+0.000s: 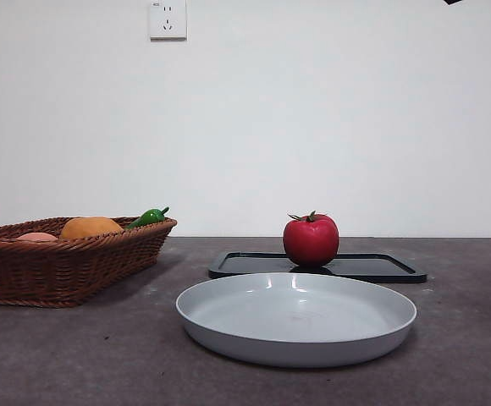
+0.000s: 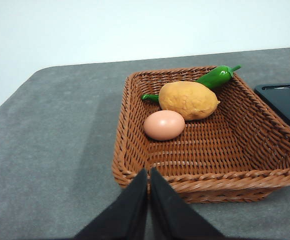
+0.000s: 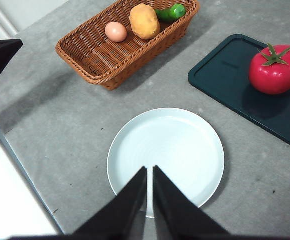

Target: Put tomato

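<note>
The tomato [image 1: 311,241] sits upright on the dark tray [image 1: 381,267], behind the grey plate [image 1: 296,318]. The left gripper [image 2: 148,176] and right gripper [image 3: 149,172] hang above, jaws nearly together, holding nothing.

left gripper [image 2: 148,200]: matte black, wedge-shaped jaws | right gripper [image 3: 149,200]: matte black, tapered wedge-shaped jaws
</note>
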